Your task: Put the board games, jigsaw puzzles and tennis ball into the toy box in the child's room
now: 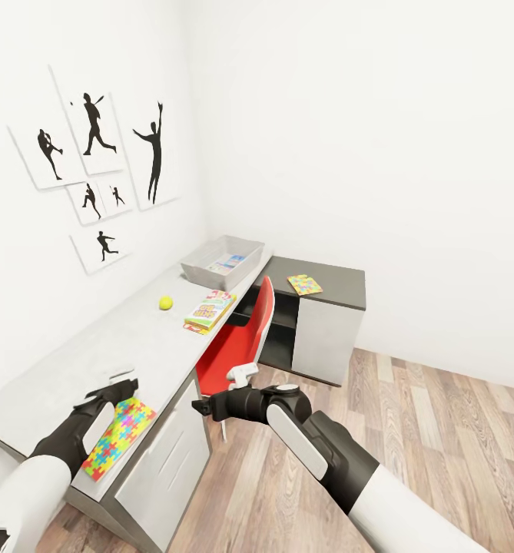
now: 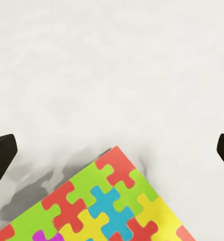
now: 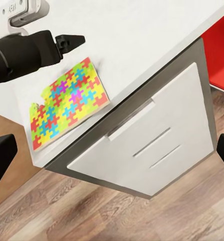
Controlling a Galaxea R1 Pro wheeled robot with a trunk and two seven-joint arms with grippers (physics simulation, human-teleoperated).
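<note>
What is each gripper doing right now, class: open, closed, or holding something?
Left gripper: open, empty, above the puzzle on the desk.
Right gripper: open, empty, beside the desk.

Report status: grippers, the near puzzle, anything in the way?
Left gripper open, above the near jigsaw puzzle, not gripping. Right gripper empty, off the table edge. Puzzle flat at the table's front edge. Nothing blocking it.

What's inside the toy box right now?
In the toy box, one flat box with a light blue and white printed cover lies on the floor of the bin. The near wall hides the part of the floor closest to the camera, so anything low there cannot be seen.
</note>
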